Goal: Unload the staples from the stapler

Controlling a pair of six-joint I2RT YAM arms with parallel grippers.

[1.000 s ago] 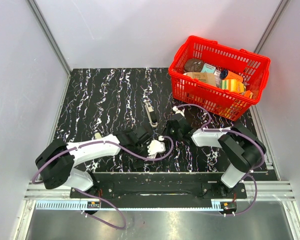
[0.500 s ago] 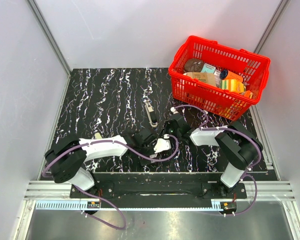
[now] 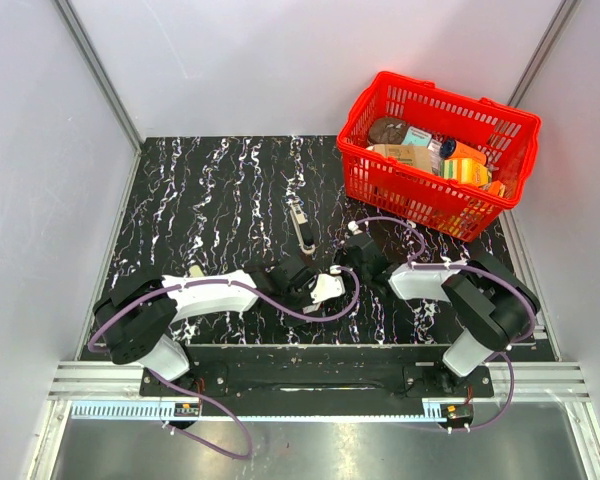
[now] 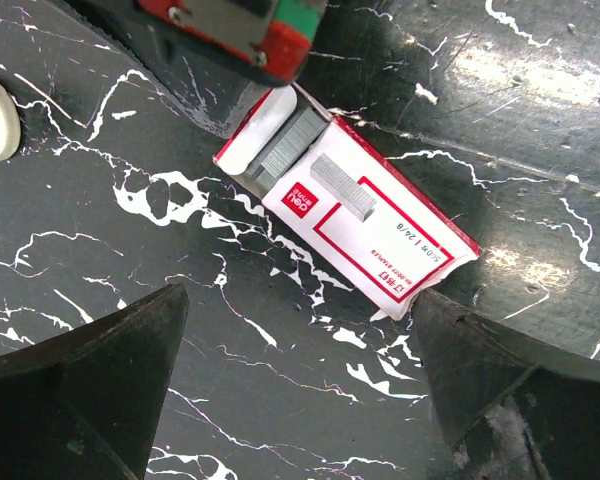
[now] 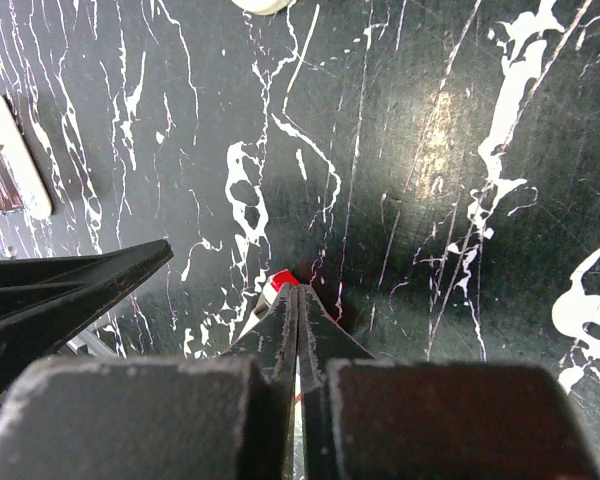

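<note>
The stapler (image 3: 302, 228) lies slim, pale and partly dark on the marbled table, beyond both grippers. A red-and-white staple box (image 4: 365, 225) lies between my arms and also shows in the top view (image 3: 329, 288). A short grey staple strip (image 4: 342, 188) is printed on its top, and more staples (image 4: 283, 148) show in its open end. My left gripper (image 4: 300, 400) is open and empty, with its right finger (image 4: 500, 380) touching the box's near corner. My right gripper (image 5: 298, 290) is shut, its tips over the box's red corner (image 5: 283, 278).
A red basket (image 3: 505, 125) full of groceries stands at the back right. A pale object with a dark part (image 5: 5, 160) lies at the left edge of the right wrist view. The left arm's finger (image 5: 70, 290) reaches in beside my right gripper.
My left arm has swung right and forward, bringing its open jaws up to the box. The box has shifted slightly to the right and my right gripper slightly towards me.
</note>
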